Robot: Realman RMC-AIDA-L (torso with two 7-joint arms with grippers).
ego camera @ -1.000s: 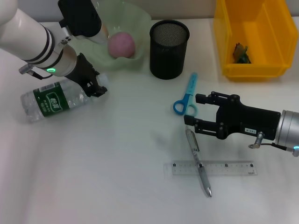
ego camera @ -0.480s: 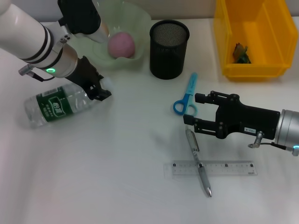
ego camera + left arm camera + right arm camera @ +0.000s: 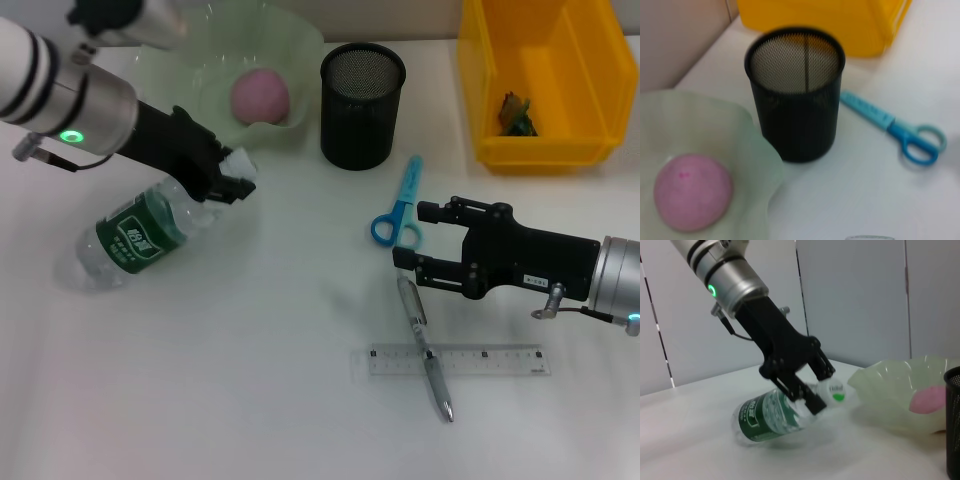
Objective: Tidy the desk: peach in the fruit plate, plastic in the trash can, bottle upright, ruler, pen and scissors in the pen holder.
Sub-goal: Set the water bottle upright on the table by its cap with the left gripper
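Plastic bottle [image 3: 135, 235] tilted in left claw [image 3: 228, 178], one peach [image 3: 260, 96], one scissors [image 3: 400, 205]

Take the black mesh pen holder [image 3: 362, 104] as your landmark; it stands upright. Left of it, the pink peach [image 3: 260, 96] sits in the pale green fruit plate [image 3: 295, 40]. Farther left, the clear green-labelled bottle [image 3: 140, 234] is tilted, neck end raised, base on the surface. Just right and nearer you lie the blue scissors [image 3: 399, 205], flat. Below those, the pen [image 3: 425, 347] crosses the clear ruler [image 3: 456, 360]. Right of the holder, the yellow trash can [image 3: 545, 80] holds a plastic scrap [image 3: 517, 112].
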